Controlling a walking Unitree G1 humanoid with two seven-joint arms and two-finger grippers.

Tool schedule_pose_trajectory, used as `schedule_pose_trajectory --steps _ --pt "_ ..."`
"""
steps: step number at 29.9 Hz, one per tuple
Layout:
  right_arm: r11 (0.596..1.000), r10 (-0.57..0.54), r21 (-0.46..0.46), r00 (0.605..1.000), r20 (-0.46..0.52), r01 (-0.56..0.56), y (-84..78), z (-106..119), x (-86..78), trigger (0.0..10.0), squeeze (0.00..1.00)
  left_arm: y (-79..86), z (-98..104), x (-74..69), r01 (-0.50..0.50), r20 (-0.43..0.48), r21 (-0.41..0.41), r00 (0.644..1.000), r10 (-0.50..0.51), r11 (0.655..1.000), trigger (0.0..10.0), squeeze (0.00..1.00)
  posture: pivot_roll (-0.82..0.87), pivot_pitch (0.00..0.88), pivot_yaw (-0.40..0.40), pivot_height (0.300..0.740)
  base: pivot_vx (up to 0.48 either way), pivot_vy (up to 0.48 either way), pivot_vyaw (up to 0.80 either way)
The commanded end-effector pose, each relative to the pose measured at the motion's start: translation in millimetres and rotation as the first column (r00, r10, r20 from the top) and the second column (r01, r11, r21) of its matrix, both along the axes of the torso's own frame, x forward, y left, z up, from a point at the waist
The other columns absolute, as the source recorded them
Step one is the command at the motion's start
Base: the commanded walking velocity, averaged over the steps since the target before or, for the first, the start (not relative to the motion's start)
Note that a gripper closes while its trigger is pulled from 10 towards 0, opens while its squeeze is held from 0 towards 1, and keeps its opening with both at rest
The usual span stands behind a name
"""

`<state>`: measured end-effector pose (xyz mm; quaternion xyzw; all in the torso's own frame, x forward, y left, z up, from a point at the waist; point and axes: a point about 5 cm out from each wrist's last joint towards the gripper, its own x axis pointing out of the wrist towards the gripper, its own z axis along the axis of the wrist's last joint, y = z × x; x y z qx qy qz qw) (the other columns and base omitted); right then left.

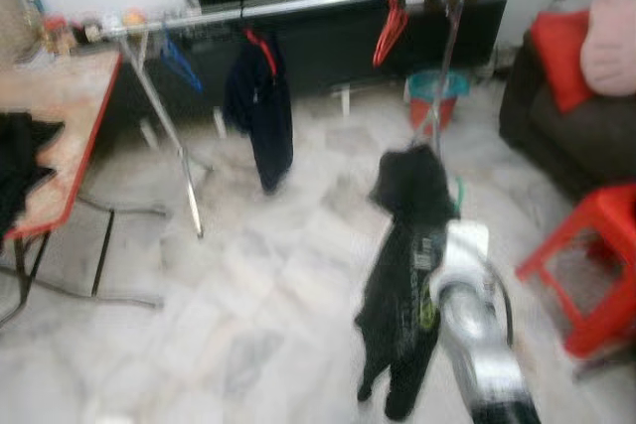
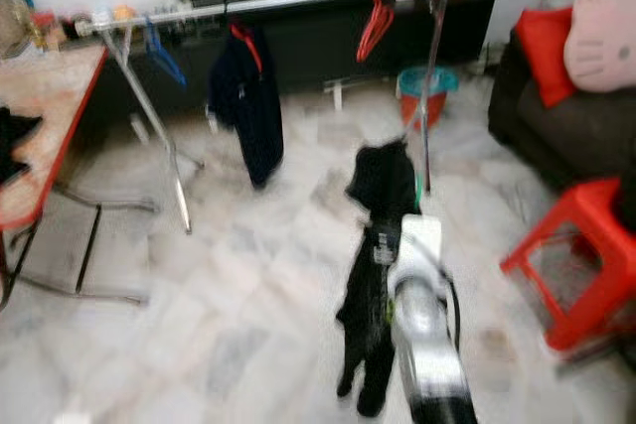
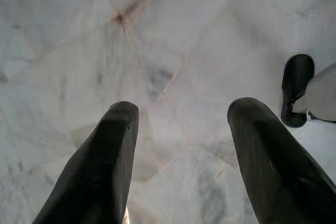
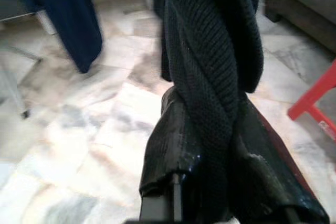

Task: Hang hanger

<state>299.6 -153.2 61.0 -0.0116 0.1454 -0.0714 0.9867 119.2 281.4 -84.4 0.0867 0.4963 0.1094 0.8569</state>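
- My right gripper (image 4: 210, 166) is raised in front of me, its fingers pinching a black knitted garment (image 1: 402, 275) that drapes over them and hangs down toward the marble floor (image 1: 248, 325).
- A trace of green shows beside the garment near my wrist; I cannot tell whether a hanger is inside it.
- My left gripper (image 3: 181, 150) points down at the floor with its fingers spread and nothing between them.
- The clothes rack (image 1: 298, 2) stands ahead of me, well apart from the held garment.
- On its rail hang a dark navy garment on a red hanger (image 1: 260, 111) near the middle, a bare red hanger (image 1: 390, 27) toward the right end, and a blue hanger (image 1: 179, 62) toward the left end.
- A red-edged table (image 1: 70, 136) stands at my left, a red stool (image 1: 596, 255) and a dark sofa (image 1: 566, 126) at my right.
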Motion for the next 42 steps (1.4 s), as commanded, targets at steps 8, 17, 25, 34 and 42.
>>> schedule_pose_trajectory --steps 8,17,25,34,42 --pt "0.997 0.071 -0.045 0.996 0.056 -0.068 6.0 14 6.8 10.0 0.0 5.2 -2 -12.8 -0.009 -0.041 0.005 0.999 0.009 1.0 10.0 0.0 0.08 0.0 0.062 0.74 -0.115 0.0 0.2" --pt "0.993 0.101 -0.07 0.995 0.022 -0.099 5.2 12 7.6 10.0 0.0 -7.8 11 29.7 0.072 0.133 0.014 0.988 -0.073 0.997 10.0 0.0 0.09 0.0 0.054 0.74 0.0 0.0 0.74" --pt "0.989 0.124 -0.079 0.992 -0.003 -0.124 3.6 10 8.2 10.0 0.0 -7.6 20 46.7 0.106 0.199 0.044 0.973 -0.112 0.993 10.0 0.0 0.09 0.0 0.046 0.74 0.0 0.0 0.06" --pt "0.865 0.313 -0.346 0.93 -0.192 -0.362 -15.0 -3 7.0 10.0 0.0 -8.7 64 104.6 0.26 0.413 0.207 0.85 -0.325 0.943 10.0 0.0 0.1 0.0 0.032 0.74 0.0 0.0 0.0" --pt "0.712 0.534 -0.363 0.8 -0.274 -0.6 -31.9 3 2.6 10.0 0.0 -39.6 129 160.9 0.476 0.584 0.318 0.584 -0.565 0.82 10.0 0.0 0.11 0.0 0.025 0.74 0.0 0.0 0.0"
